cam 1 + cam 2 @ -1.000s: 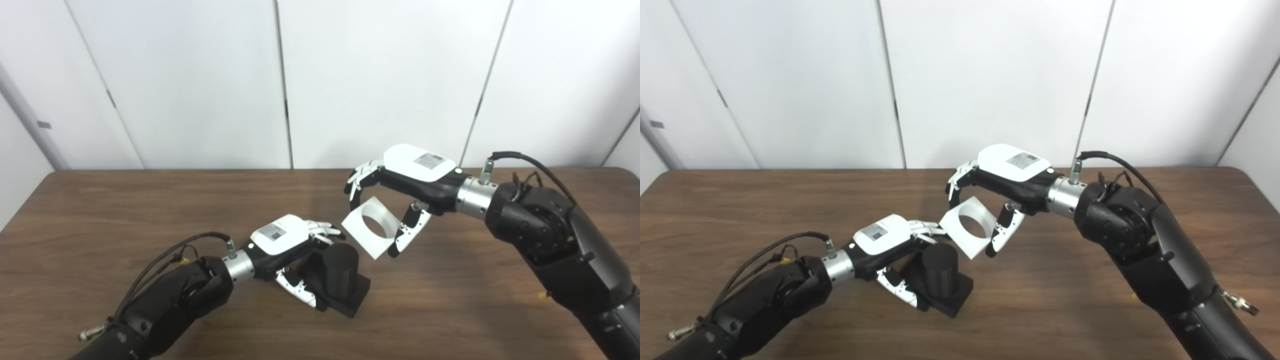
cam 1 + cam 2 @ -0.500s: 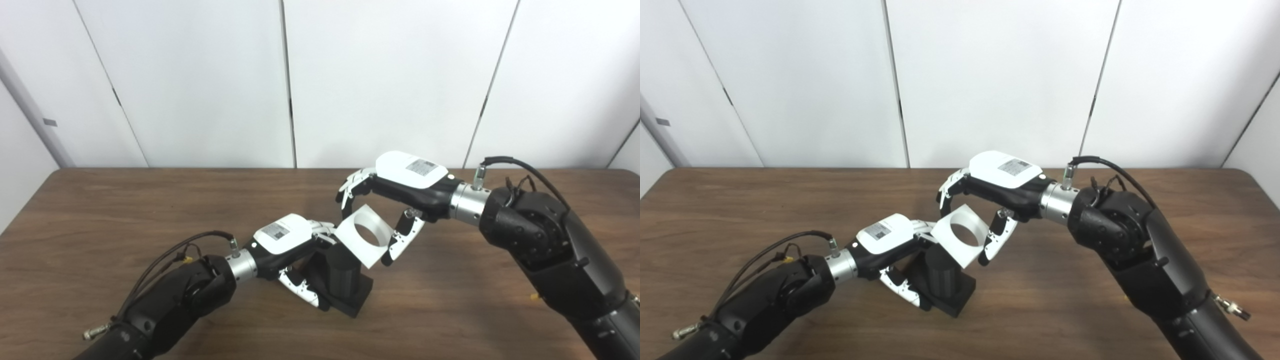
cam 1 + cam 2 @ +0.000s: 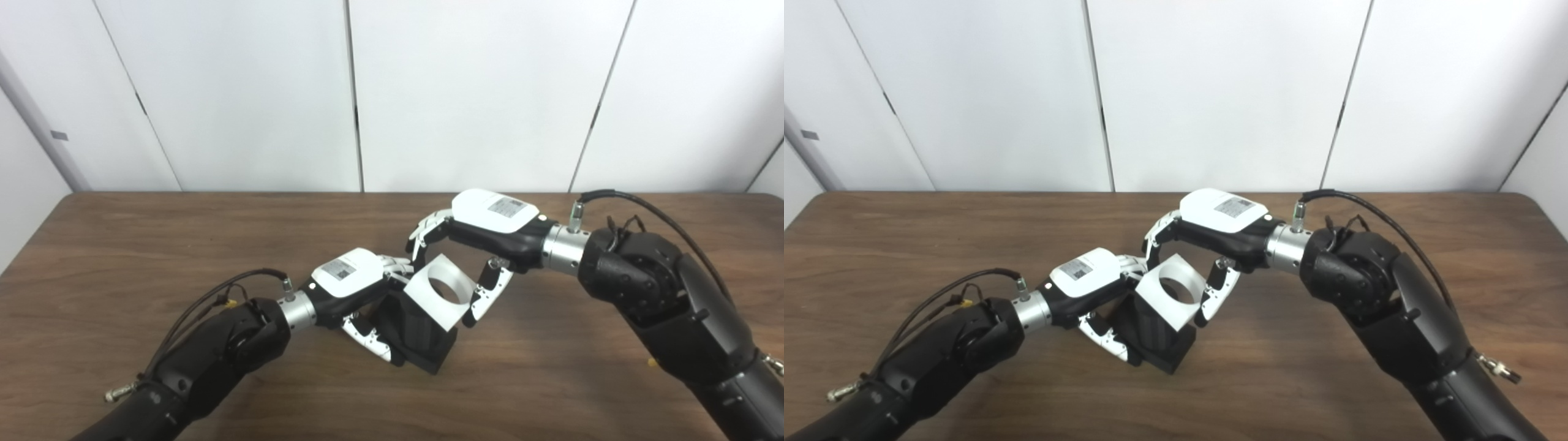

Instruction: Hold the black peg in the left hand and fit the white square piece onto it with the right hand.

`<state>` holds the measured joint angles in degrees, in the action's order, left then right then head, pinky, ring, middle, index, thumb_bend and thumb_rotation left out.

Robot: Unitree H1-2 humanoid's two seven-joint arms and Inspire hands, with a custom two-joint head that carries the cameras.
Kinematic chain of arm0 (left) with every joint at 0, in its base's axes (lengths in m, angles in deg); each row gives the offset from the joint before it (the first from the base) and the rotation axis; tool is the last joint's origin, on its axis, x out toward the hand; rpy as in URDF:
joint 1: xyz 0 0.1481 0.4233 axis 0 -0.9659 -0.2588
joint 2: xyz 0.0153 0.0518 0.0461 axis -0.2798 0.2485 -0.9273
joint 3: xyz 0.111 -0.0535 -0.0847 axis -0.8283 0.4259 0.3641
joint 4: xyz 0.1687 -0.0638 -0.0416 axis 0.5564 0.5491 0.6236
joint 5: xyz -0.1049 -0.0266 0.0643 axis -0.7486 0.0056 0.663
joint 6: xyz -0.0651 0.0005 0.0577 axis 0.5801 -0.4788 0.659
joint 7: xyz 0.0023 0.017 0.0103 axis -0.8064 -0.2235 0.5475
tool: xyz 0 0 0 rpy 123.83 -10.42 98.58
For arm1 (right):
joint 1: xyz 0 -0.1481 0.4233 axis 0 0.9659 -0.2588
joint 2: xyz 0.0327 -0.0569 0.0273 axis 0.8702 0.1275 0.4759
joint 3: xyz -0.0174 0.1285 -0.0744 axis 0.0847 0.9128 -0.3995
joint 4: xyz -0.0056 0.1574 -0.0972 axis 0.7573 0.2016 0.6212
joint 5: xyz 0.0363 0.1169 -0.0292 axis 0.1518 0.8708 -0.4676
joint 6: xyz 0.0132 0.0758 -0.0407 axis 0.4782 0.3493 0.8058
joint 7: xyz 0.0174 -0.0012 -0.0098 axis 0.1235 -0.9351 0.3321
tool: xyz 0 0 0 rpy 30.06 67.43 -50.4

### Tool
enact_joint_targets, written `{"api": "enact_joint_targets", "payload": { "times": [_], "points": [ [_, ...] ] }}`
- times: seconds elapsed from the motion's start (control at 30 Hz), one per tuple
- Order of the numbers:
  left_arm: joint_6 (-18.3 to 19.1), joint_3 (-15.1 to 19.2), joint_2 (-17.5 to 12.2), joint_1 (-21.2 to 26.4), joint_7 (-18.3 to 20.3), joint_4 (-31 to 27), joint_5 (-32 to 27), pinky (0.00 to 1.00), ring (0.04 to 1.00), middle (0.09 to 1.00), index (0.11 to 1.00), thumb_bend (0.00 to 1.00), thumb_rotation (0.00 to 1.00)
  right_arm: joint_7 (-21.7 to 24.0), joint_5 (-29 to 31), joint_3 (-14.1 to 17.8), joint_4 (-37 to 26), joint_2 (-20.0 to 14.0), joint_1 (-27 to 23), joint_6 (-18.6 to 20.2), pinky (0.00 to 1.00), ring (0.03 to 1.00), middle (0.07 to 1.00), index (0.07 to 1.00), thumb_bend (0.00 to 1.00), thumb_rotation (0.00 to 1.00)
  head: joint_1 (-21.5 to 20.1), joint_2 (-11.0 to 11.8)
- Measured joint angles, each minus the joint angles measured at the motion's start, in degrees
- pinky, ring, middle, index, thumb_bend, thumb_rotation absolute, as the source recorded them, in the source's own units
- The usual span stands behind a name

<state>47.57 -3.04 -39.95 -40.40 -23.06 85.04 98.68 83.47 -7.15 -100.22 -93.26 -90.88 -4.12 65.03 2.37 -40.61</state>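
- Our left hand [image 3: 352,288] grips the black peg [image 3: 419,331], its base on the table [image 3: 122,245].
- Our right hand [image 3: 474,245] pinches the white square piece [image 3: 438,294] over the peg's top.
- We should centre the hole, then press along the peg's axis.

I see a matt wood-grain table [image 3: 153,245], a matt black peg [image 3: 422,331], and a smooth white square piece [image 3: 436,299], plastic-looking.

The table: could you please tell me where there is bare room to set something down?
Table is bare along the far edge by the wall and at both far corners. Centre is crowded: left hand holds the black peg, right hand holds the white square piece at it.
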Motion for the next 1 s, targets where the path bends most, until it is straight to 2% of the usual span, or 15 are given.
{"api": "enact_joint_targets", "payload": {
  "times": [0.4,1.0],
  "points": [
    [0.0,0.51,0.27,-0.11,0.52,-0.19,0.3,0.86,0.907,0.885,0.492,0.52,0.08,-0.01,-0.23,-0.27,2.02,1.04,-0.01,-0.59,0.69,0.815,0.765,0.479,0.52,0.13,0.53,-0.18],
    [0.0,0.83,0.58,-0.23,0.62,-0.16,0.47,0.85,0.907,0.882,0.493,0.52,0.08,-0.41,-0.38,-1.36,3.67,2.18,-0.67,-0.71,0.71,0.814,0.763,0.479,0.52,0.13,0.62,-0.44]
  ]
}}
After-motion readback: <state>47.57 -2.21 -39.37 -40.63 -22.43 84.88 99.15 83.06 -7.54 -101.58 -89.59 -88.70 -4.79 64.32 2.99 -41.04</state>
